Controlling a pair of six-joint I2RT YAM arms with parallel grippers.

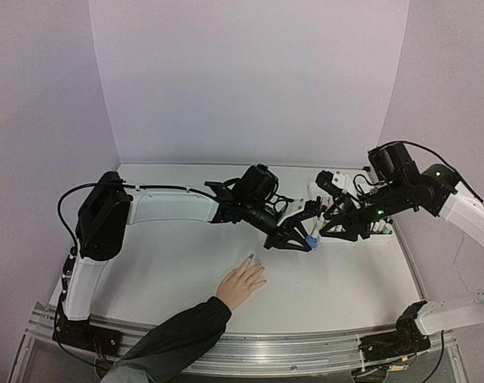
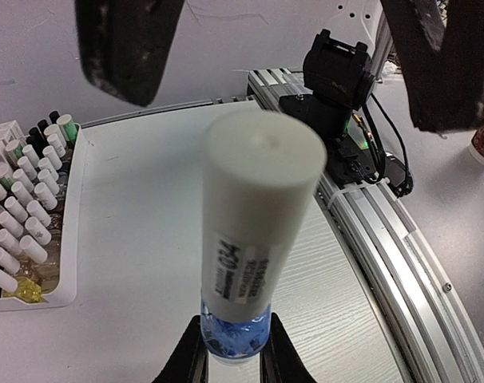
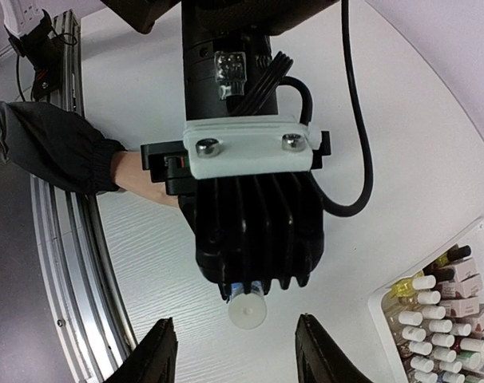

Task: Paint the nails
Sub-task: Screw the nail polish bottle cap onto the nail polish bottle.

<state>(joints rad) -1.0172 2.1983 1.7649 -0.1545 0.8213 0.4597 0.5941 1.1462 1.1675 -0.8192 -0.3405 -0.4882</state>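
Left gripper (image 2: 230, 361) clamped on blue glass base of polish bottle (image 2: 254, 239), held above mid-table, white cap (image 3: 247, 309) pointing toward right arm. Right gripper (image 3: 236, 351) jaws apart, straddling cap, no contact visible. Human hand (image 1: 242, 283) flat on table (image 1: 346, 287), near-left of both grippers; nails (image 1: 250, 257) at its far fingertips, one looks blue.

Risks:
- off-centre pinch on smooth cap slips, or levers bottle out of left grip
- twist spins bottle in jaws instead of loosening cap
- polish spills on table

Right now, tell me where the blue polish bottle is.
Top view, right of centre: the bottle is clamped in the left gripper, between the hand and the tray.
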